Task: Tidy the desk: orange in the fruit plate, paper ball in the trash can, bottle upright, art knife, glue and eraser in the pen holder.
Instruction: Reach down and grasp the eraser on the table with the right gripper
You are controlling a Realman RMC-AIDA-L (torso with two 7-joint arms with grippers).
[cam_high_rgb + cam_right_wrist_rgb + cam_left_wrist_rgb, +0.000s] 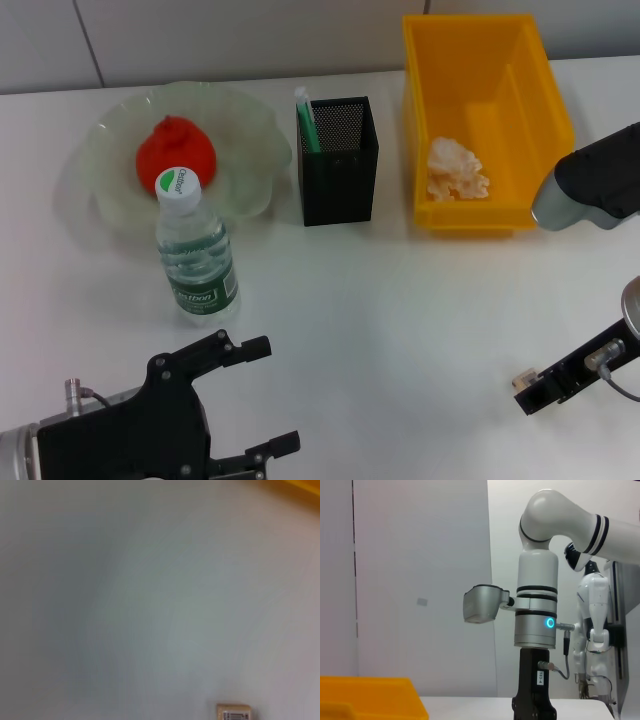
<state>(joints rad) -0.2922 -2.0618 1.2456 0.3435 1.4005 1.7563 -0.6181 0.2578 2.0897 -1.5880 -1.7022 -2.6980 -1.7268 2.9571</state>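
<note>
I saw an orange-red orange point(176, 152) on a pale green plate point(112, 205), a white-capped clear bottle point(195, 252), a black mesh holder point(339, 160), a white paper ball point(456, 170) in a yellow bin point(435, 100).

1. A white table point(400, 300) fills the near and middle ground of the head view
2. A pale wall point(200, 40) rises behind it, split by a thin dark seam point(88, 42)
3. In the left wrist view a white panel point(420, 580) carries a small grey patch point(422, 601)
4. Far back there, a white jointed figure point(592, 625) stands beside a dark frame point(621, 630)
</note>
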